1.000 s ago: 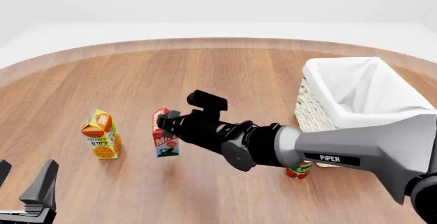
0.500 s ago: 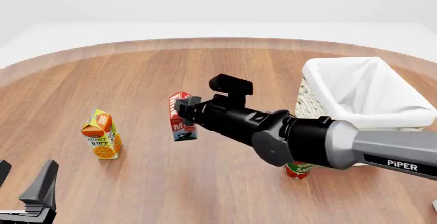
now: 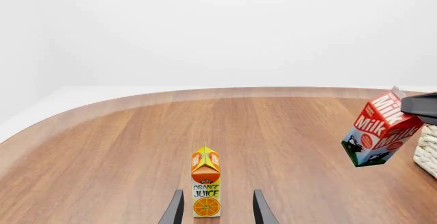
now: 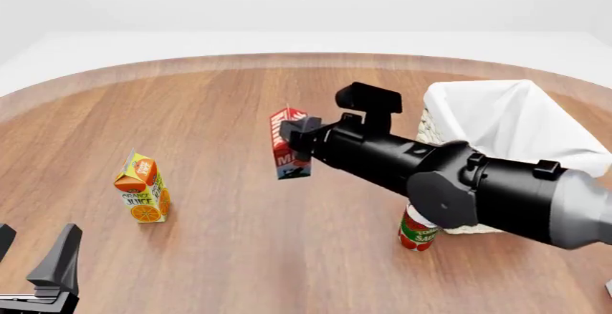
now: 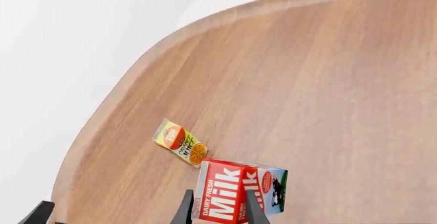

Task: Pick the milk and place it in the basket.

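Red-topped milk (image 4: 288, 144) was clamped aloft in the right gripper (image 4: 298, 142), arm stretched leftward; wooden table (image 4: 220, 106) below, basket (image 4: 507, 142) behind. Left gripper (image 4: 34, 267) gaped, idle.

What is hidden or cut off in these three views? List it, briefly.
- Tomato can: front view, top hidden behind the right arm; label only partly readable.
- Basket: front view, near side covered by that arm; left wrist view shows only a corner at the edge.
- Milk: right wrist view, cut by the lower edge.
- Left gripper: front view, cut by the corner.
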Robot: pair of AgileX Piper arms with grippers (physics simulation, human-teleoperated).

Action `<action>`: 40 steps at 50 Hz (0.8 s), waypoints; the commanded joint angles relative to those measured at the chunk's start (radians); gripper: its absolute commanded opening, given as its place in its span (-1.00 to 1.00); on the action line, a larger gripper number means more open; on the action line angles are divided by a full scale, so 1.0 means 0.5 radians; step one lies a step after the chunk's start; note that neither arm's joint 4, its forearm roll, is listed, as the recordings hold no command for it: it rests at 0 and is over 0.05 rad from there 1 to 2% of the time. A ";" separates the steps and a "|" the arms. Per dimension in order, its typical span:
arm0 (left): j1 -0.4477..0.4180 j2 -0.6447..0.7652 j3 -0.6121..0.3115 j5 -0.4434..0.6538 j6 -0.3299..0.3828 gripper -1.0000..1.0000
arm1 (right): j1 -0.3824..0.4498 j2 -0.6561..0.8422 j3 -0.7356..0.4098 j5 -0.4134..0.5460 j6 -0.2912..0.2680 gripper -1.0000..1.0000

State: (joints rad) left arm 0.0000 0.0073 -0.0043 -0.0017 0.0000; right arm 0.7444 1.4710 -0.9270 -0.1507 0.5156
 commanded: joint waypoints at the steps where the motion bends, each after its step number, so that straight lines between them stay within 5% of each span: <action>1: 0.000 0.000 0.000 0.000 0.000 1.00 | -0.053 -0.197 -0.014 0.091 -0.045 -1.00; 40: 0.000 0.000 0.000 0.000 0.000 1.00 | -0.288 -0.759 -0.072 0.480 -0.365 -1.00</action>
State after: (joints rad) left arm 0.0000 0.0073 -0.0043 -0.0017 0.0000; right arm 0.6347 1.1751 -0.9336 0.0493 0.3553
